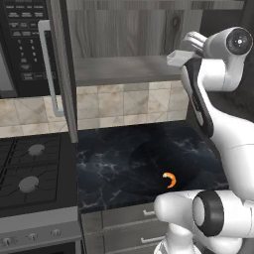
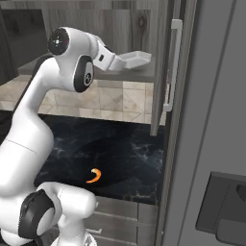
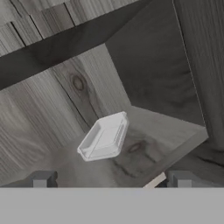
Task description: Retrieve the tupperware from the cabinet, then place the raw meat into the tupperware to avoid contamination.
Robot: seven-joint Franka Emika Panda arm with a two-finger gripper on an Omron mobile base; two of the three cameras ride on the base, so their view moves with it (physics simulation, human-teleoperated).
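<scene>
Cut off by the left edge of the left base view: stove and microwave. Visible beside the wrist there: gripper fingers. Upper part of cabinet cropped at the top edge.

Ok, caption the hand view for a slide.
Open tool faces the tupperware resting on the open cabinet shelf, not yet grasped.

No readable words anywhere. The microwave control panel has rows of small white button labels, too blurred to make out any word, though the digits on the number keys are legible. Nothing printed on the tupperware, the cabinet wood, the stove knobs or the drawers. No brand or marking visible on the arm either.
</scene>
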